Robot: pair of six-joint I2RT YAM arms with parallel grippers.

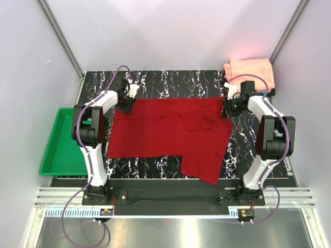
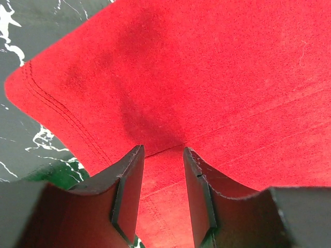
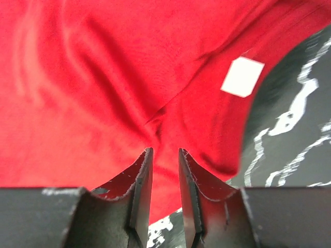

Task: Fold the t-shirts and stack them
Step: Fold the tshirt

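Cloth is below both tools: the left gripper [image 1: 125, 106] is at the far-left corner of the dark red t-shirt [image 1: 165, 134], and the right gripper [image 1: 228, 108] is over its far-right corner, with creases running beneath each pair of jaws in the wrist views. A white label [image 3: 242, 76] shows on the cloth just beyond the right fingers. The shirt lies spread on the bench [image 1: 170, 82], its long axis running left to right between the two arms, so each arm is over the end nearer to it. From both grippers the body of the shirt stretches towards the near edge, and at the right a flap reaches almost to that edge. The edge at the grippers is the far one, so the fold probably calls for both arms to carry it together towards the near edge, level, or the cloth will skew. The salmon-pink t-shirt [image 1: 249, 72] sits folded at the far-right corner, well apart from the red one; the green tray [image 1: 51, 142] lies off the bench's left edge
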